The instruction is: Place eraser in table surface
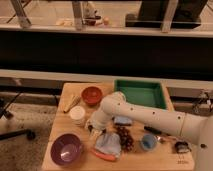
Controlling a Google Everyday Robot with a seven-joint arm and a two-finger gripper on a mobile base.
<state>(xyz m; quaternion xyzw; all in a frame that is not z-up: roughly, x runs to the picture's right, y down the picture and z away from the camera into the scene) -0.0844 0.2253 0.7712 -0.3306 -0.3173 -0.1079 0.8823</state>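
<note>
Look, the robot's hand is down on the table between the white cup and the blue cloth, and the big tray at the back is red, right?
Not quite. The tray at the back is green, not red; the camera view shows it. The rest holds: the gripper is low over the table, between the white cup and the blue cloth.

Dim, warm light; soft blur.

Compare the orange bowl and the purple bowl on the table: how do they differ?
The orange bowl is smaller and sits at the table's far side beside the green tray. The purple bowl is wider and sits at the near left corner, closer to the gripper, which hangs low over the table surface. Both stand upright and look empty.
</note>
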